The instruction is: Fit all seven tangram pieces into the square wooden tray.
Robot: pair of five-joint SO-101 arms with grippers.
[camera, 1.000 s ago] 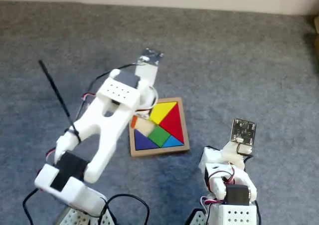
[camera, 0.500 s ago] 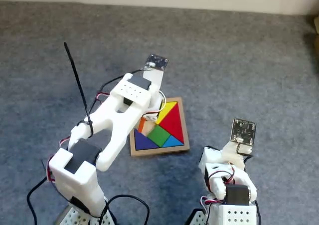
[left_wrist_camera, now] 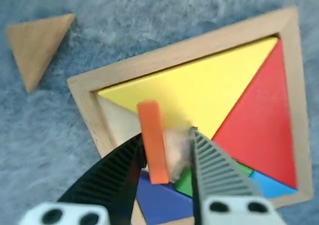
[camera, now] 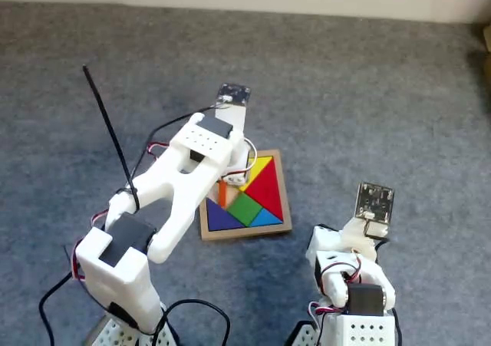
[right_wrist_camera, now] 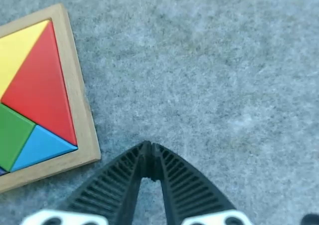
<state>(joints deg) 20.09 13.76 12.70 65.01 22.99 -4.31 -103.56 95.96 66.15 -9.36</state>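
The square wooden tray (camera: 285, 200) lies mid-carpet and holds yellow (left_wrist_camera: 199, 90), red (left_wrist_camera: 259, 120), green, light blue and dark blue pieces. My left gripper (left_wrist_camera: 167, 147) hangs over the tray's bare corner (left_wrist_camera: 117, 120), opening around an orange piece (left_wrist_camera: 152, 140) that stands on edge with a pale face beside it. In the high view this gripper (camera: 230, 186) is at the tray's left side. A plain wooden triangle (left_wrist_camera: 35, 43) lies on the carpet outside the tray. My right gripper (right_wrist_camera: 151, 152) is shut and empty, low over the carpet near the tray's corner (right_wrist_camera: 79, 135).
Grey carpet spreads around the tray, with free room to the right and behind. A thin black rod (camera: 107, 131) sticks up from the left arm. The right arm (camera: 349, 265) sits folded at the front right.
The left arm's base swung right and the gripper shifted slightly over the tray's left part. The orange piece went from being held in the left gripper over the tray's edge to standing on edge. The right arm kept still.
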